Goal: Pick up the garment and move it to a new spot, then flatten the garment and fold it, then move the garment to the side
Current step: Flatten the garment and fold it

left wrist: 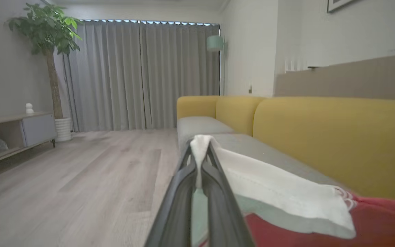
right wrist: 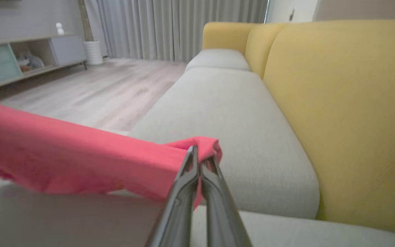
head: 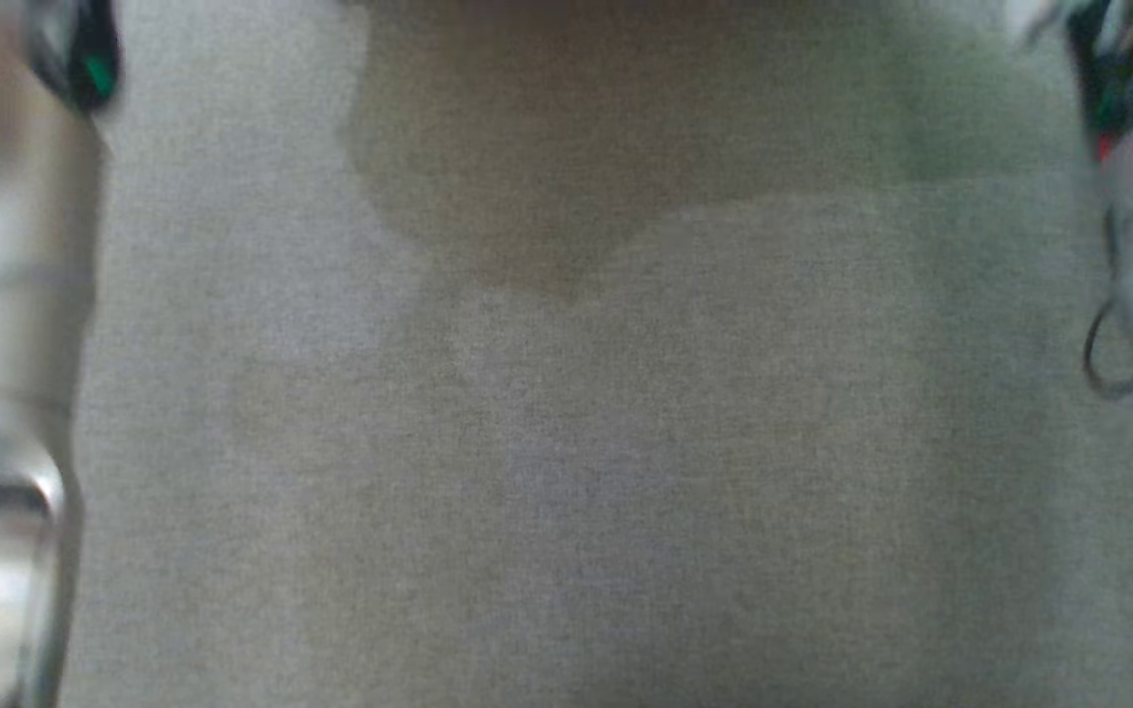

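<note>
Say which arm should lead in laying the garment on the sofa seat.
Probably the right: the right gripper, shut on the red garment, hangs over the grey seat; the left gripper pinches its white part at the seat's edge.

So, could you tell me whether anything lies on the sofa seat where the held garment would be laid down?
Nothing visible does. The right gripper is shut on the red garment and the left gripper on its white part. The grey sofa seat beyond them lies bare up to the yellow backrest.
</note>
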You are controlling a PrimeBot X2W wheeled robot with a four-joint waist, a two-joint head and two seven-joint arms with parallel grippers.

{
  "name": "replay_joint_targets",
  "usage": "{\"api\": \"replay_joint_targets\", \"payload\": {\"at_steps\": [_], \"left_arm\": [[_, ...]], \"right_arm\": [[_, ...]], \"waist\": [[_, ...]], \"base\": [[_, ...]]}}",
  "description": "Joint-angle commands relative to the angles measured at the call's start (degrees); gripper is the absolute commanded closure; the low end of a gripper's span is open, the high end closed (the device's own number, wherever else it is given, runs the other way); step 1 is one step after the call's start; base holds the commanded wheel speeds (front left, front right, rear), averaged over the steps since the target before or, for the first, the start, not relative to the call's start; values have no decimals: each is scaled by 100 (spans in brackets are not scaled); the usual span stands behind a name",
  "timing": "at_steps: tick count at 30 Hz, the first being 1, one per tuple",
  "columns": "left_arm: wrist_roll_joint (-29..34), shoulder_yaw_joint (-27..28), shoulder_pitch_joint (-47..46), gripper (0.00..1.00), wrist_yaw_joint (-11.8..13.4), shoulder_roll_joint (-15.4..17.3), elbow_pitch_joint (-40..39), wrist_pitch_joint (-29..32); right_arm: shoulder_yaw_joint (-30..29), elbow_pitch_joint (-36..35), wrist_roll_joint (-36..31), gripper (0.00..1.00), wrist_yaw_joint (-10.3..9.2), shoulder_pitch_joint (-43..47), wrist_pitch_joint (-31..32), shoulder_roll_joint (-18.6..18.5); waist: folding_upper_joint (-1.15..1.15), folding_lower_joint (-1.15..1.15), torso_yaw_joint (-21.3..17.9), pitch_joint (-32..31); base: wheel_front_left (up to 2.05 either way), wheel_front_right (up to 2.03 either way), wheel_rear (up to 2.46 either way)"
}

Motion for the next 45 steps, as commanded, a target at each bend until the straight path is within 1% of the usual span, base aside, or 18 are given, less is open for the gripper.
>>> {"api": "replay_joint_targets", "payload": {"at_steps": [1, 3, 7, 12, 15, 16, 17, 18, 19, 20, 21, 25, 29, 33, 34, 39, 45], "left_arm": [[15, -2, 25, 100, -14, 359, -122, -42], [-65, -207, 363, 100, -17, 391, -142, -53], [-212, -625, 1062, 100, -19, 565, -271, -58], [-356, -1211, 1893, 100, -20, 788, -550, 164], [-509, -1507, 2425, 100, -20, 988, -770, 445], [-558, -1704, 2766, 100, -20, 1170, -980, 637], [-589, -1783, 2926, 100, -20, 1264, -1114, 716], [-634, -1811, 3075, 100, -20, 1350, -1250, 756], [-634, -1811, 3075, 100, -20, 1350, -1250, 756], [-671, -1820, 3218, 100, -20, 1431, -1386, 795], [-698, -1856, 3486, 100, -5, 1581, -1675, 889], [-723, -1955, 4011, 100, 112, 1853, -2339, 1170], [-831, -2038, 4504, 100, 223, 2132, -3037, 1579], [-970, -2061, 4951, 100, 366, 2416, -3701, 1916], [-970, -2061, 4951, 100, 366, 2416, -3701, 1916], [-1223, -2040, 5460, 100, 548, 2734, -4420, 2295], [-1720, -1960, 5995, 100, 775, 3076, -5255, 2855]], "right_arm": [[132, -77, 54, 100, -4, 27, 44, 12], [341, 121, 147, 100, -4, 238, 143, -44], [808, 363, 445, 100, -4, 668, 347, -159], [1570, 337, 1088, 100, -4, 1276, 758, -357], [2123, 122, 1568, 100, -4, 1709, 1041, -515], [2474, -96, 1919, 100, -4, 1985, 1241, -648], [2639, -223, 2099, 100, -4, 2110, 1342, -728], [2794, -344, 2268, 100, -4, 2227, 1441, -819], [2794, -344, 2268, 100, -4, 2227, 1441, -819], [2950, -459, 2410, 100, -4, 2333, 1540, -922], [3259, -704, 2667, 100, -4, 2531, 1708, -1114], [3673, -1148, 3265, 100, -4, 2895, 2073, -1441], [3965, -1558, 3757, 100, -4, 3167, 2415, -1752], [4127, -1964, 4181, 100, -4, 3374, 2714, -2006], [4127, -1964, 4181, 100, -4, 3374, 2714, -2006], [4189, -2424, 4569, 100, -4, 3605, 2994, -2299], [4088, -2922, 5044, 100, -4, 3971, 3440, -2592]], "waist": [[0, 0, 21, -78], [0, 0, 47, -187], [0, 0, 92, -471], [0, 0, 153, -896], [0, 0, 125, -1217], [0, 0, 111, -1420], [0, 0, 106, -1499], [0, 0, 104, -1583], [0, 0, 104, -1583], [0, 0, 106, -1658], [0, 0, 113, -1790], [0, 0, 128, -2044], [0, 0, 133, -2209], [0, 0, 105, -2302], [0, 0, 105, -2302], [0, 0, 46, -2389], [0, 0, -20, -2454]], "base": [[0, 0, 0], [0, 0, 0], [0, 0, 0], [0, 0, 0], [0, 0, 0], [0, 0, 0], [0, 0, 0], [0, 0, 0], [0, 0, 0], [0, 0, 0], [0, 0, 0], [0, 0, 0], [0, 0, 0], [0, 0, 0], [0, 0, 0], [0, 0, 0], [0, 0, 0]]}}
